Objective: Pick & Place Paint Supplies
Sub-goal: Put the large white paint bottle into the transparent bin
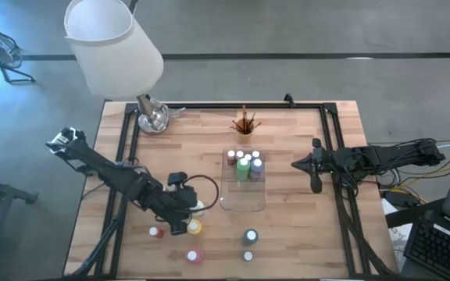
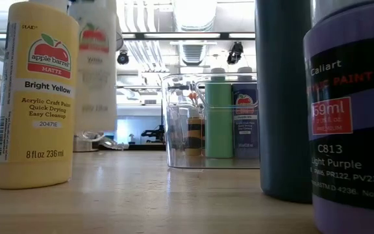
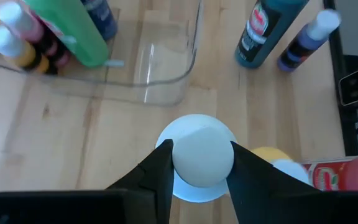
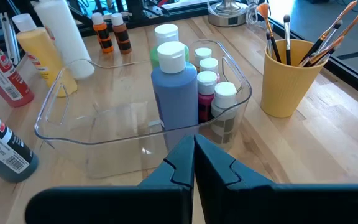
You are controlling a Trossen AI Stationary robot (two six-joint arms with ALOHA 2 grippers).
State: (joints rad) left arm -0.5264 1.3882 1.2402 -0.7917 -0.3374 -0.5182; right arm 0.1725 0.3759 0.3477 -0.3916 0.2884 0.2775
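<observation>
My left gripper [image 1: 187,211] is shut on a white paint bottle [image 3: 197,186], near the table's front left and just left of the clear tray [image 1: 243,204]. In the low view the white bottle [image 2: 96,71] hangs above the tabletop beside the standing yellow bottle [image 2: 34,97]. The tray holds a green bottle [image 1: 243,168], a blue one [image 4: 176,93] and some small ones at its far end. Yellow [image 1: 194,227], red [image 1: 155,232], pink [image 1: 195,255], teal [image 1: 250,236] and purple [image 1: 248,255] bottles stand on the table. My right gripper [image 1: 295,165] waits shut, right of the tray. My left gripper pinches the white bottle's round cap [image 3: 180,155] between its two fingers, one on each side. The fingers come slanting down from the table's left. The bottle hangs below them, tilted [image 4: 61,37] and lifted clear of the table.
A yellow cup [image 1: 245,126] of brushes stands behind the tray. A lamp with a white shade [image 1: 116,43] rises from the far left corner. The tray's near half [image 4: 104,130] holds nothing. A black rail [image 1: 334,156] runs along the table's right side.
</observation>
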